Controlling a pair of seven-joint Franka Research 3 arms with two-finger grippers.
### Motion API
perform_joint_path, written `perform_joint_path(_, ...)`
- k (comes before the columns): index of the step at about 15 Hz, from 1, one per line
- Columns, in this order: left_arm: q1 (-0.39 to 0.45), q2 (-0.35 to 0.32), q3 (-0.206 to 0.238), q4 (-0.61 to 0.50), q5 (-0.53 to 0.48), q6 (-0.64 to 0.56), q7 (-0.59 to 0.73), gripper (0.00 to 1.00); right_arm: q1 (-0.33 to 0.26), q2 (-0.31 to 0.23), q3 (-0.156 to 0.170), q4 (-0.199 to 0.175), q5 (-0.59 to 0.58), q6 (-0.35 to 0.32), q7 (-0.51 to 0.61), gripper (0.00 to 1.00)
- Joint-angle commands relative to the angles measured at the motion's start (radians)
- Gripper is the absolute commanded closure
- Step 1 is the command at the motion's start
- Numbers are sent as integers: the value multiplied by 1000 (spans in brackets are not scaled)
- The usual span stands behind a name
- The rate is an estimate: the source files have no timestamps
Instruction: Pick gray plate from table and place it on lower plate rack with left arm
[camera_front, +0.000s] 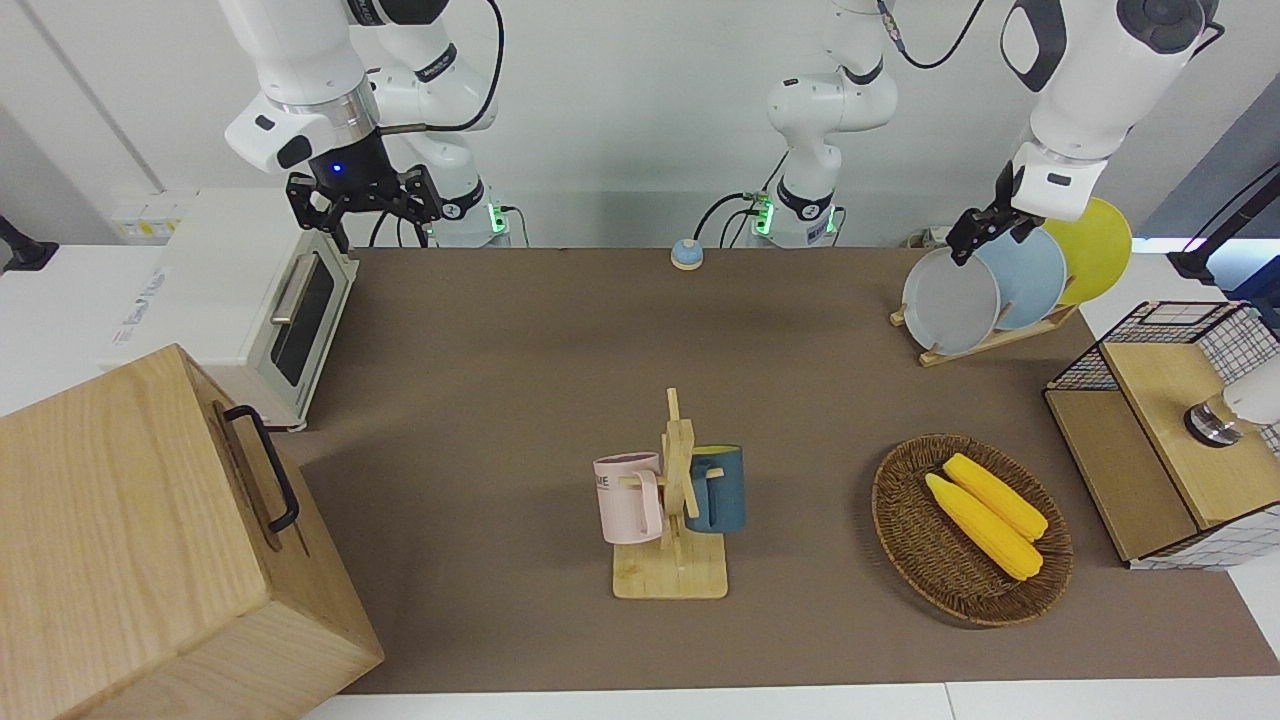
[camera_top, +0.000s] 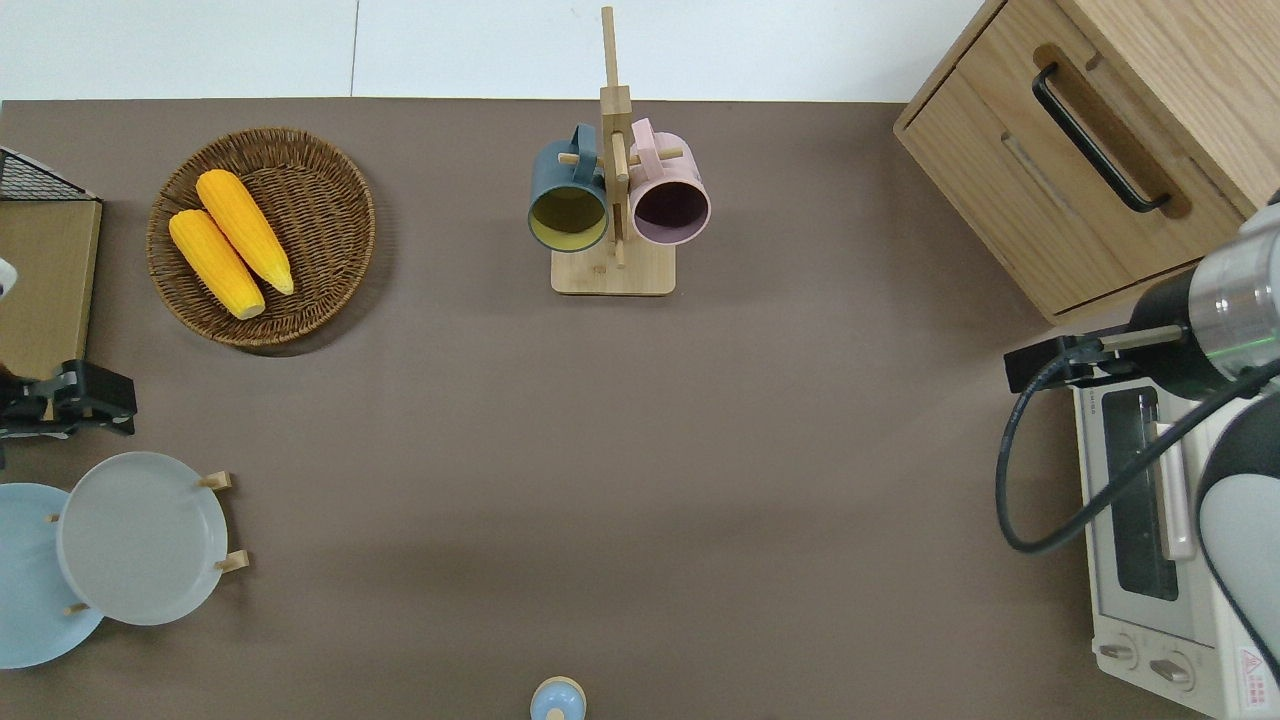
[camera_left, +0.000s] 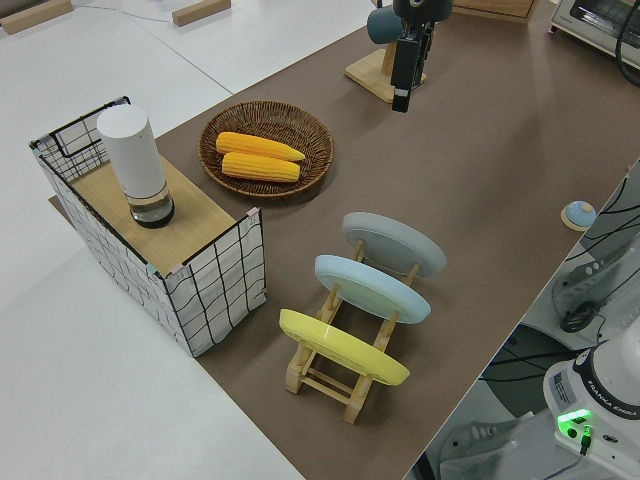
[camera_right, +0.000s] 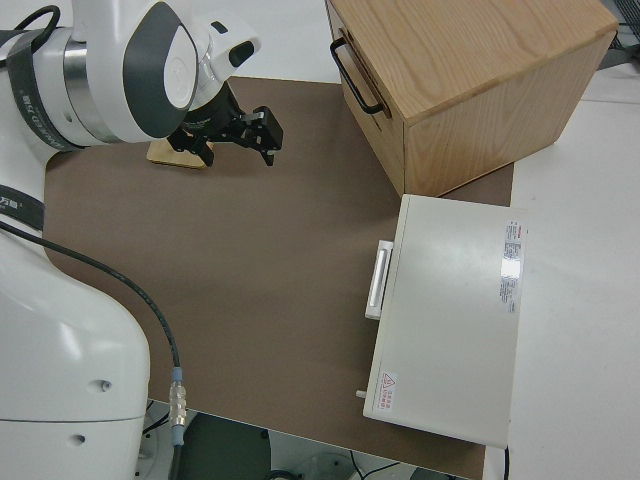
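The gray plate (camera_front: 950, 300) stands tilted in the lowest slot of the lower plate rack (camera_front: 985, 345), at the left arm's end of the table (camera_front: 500, 350). It also shows in the overhead view (camera_top: 140, 540) and the left side view (camera_left: 395, 243). A light blue plate (camera_front: 1030, 275) and a yellow plate (camera_front: 1100, 245) stand in the slots beside it. My left gripper (camera_front: 985, 232) is open and empty, up in the air, clear of the plate. In the overhead view my left gripper (camera_top: 95, 400) is over the table, between the rack and the wire basket. My right gripper (camera_front: 365, 200) is open, and that arm is parked.
A wire basket shelf (camera_front: 1160, 430) with a white cylinder and a wicker basket (camera_front: 970, 530) with two corn cobs lie farther from the robots than the rack. A mug stand (camera_front: 672, 500) is mid-table. A toaster oven (camera_front: 260, 300) and a wooden cabinet (camera_front: 150, 540) stand at the right arm's end.
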Motion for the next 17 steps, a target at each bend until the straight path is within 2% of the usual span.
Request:
perform_joint_path(1, -4, -5, 29, 48, -38, -51, 225, 13, -19, -3, 17, 9, -1, -14, 12, 17)
perform_joint_path(3, -7, -14, 61, 78, -133, -72, 253, 11, -19, -3, 17, 9, -1, -14, 12, 17)
perform_joint_path(4, -7, -16, 63, 84, -165, -82, 255, 9, -19, -1, 17, 9, -1, -14, 12, 17)
perform_joint_path(9, -10, -17, 72, 101, -228, -85, 238, 2, -19, -3, 17, 9, -1, -14, 12, 17)
perform_joint_path(13, -13, -11, 58, 95, -163, -69, 227, 2, -19, -1, 17, 9, -1, -14, 12, 17)
perform_joint_path(17, -16, -5, 38, 86, -158, -69, 143, 2, -19, -1, 17, 9, -1, -14, 12, 17)
